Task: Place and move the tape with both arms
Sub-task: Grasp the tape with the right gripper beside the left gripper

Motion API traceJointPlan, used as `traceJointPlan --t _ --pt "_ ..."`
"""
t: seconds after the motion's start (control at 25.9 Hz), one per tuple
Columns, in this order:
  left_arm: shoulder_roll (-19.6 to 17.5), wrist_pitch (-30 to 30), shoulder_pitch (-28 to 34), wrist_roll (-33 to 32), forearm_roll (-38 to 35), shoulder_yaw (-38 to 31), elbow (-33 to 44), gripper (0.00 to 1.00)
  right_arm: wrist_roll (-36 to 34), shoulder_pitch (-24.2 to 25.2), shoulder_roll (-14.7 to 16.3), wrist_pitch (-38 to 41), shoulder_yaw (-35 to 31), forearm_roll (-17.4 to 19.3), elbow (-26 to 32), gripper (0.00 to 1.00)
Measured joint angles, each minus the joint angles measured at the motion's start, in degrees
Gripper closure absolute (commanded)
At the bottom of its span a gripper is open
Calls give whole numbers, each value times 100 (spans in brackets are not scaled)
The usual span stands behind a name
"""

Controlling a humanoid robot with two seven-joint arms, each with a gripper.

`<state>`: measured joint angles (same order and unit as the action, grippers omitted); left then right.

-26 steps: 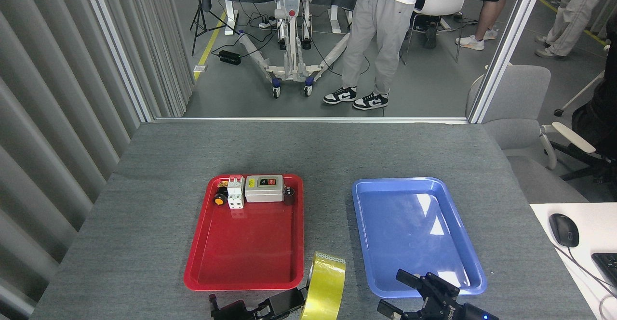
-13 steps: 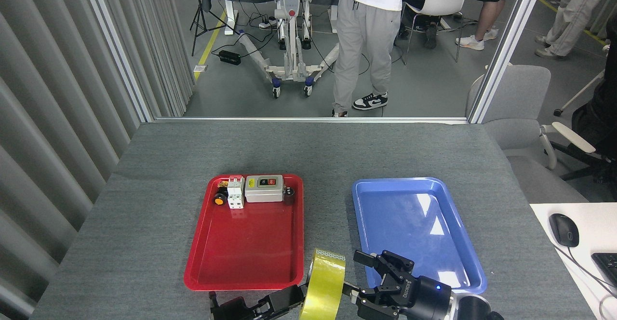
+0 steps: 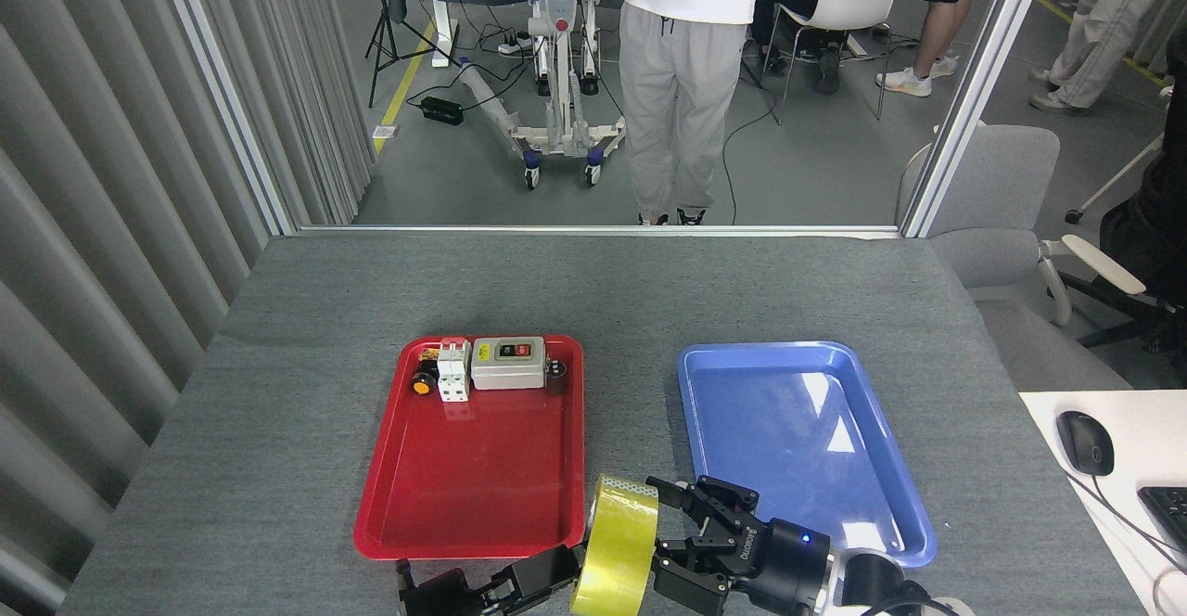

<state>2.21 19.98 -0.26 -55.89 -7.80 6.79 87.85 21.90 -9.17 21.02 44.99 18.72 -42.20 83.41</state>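
My left gripper (image 3: 519, 588) sits at the bottom edge, arm cut off below, and the tape (image 3: 616, 546) covers its fingertips, so I can't tell how the jaws stand. The roll's lower rim runs out of frame too. On my right gripper (image 3: 682, 542), the fingers (image 3: 707, 497) reach the roll, but contact is hidden behind the yellow band. Labels on the small parts in the red tray (image 3: 389, 514) are too tiny to read. The person (image 3: 682, 87) beyond the table is cropped at the top.
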Motion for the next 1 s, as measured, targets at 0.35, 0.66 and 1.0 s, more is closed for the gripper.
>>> traceJointPlan --t 0.35,0.66,1.0 --pt "-2 11 16 1 6 -40 25 100 6 -223 -163 7 139 -97 -176 43" --pt "-4 11 19 17 24 -68 36 100 5 -250 -164 16 158 -116 -201 57" --pt "-9 -27 31 13 57 -87 31 100 3 -257 -153 20 140 -110 -202 65"
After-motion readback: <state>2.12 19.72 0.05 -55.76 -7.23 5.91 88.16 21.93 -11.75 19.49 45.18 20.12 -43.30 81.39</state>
